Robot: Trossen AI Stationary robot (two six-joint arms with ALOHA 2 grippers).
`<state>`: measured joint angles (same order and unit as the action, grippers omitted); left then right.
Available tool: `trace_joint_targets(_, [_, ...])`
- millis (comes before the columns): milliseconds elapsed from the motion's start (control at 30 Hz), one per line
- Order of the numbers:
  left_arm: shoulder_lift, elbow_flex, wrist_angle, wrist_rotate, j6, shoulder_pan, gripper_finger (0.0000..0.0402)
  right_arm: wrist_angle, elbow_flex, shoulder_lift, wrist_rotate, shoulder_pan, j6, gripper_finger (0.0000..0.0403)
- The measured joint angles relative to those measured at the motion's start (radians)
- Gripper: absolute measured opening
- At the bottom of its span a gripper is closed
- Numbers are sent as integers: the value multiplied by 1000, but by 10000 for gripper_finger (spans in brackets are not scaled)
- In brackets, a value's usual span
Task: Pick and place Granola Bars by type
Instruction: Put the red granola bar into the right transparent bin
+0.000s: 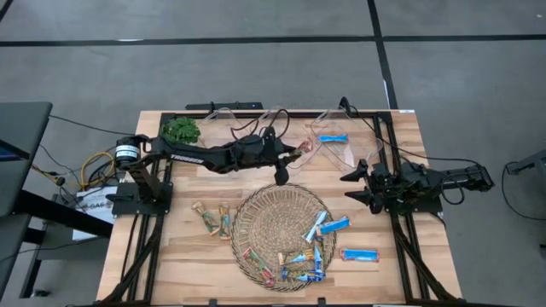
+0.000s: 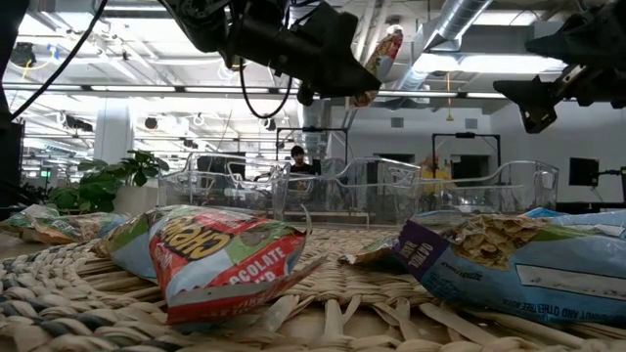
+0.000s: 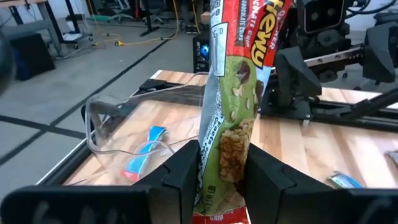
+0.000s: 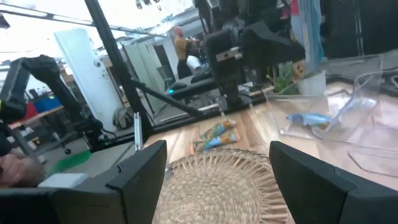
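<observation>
My left gripper [image 1: 293, 154] is shut on a brownish granola bar with a green and red wrapper [image 3: 233, 93], high over the table between the wicker tray [image 1: 256, 209] and the clear bins. It also shows in the low view [image 2: 383, 54]. My right gripper [image 1: 352, 185] is open and empty, above the table to the right of the tray. Several blue and light blue bars [image 1: 322, 228] lie on the tray's right half. Brownish bars [image 1: 212, 218] lie on the table left of the tray. One blue bar [image 1: 359, 253] lies on the table to its right. My left gripper pinches the bar's near end [image 3: 225, 163] between its two fingers [image 3: 184, 174], on the wrapper's flat faces. The fingers come about level from the table's left and lie along the bar. The bar sticks out past the fingertips, lifted clear of the table.
Three clear plastic bins stand along the far edge; the right one [image 1: 348, 152] holds a blue bar [image 1: 331, 138]. A green plant [image 1: 181, 130] sits at the far left. Black frame rails run along both table sides. A person shows in the room behind.
</observation>
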<state>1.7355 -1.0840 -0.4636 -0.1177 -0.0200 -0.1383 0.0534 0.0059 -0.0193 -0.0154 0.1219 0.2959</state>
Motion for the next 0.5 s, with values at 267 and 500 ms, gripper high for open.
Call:
trace_joint_targets(267, [0, 0, -85, 40, -76, 0, 99, 120, 2, 0, -258, -18, 79, 280])
trace_joint_targets(500, [0, -15, -136, 114, -136, 3, 99, 207, 33, -76, -283, -87, -121, 280])
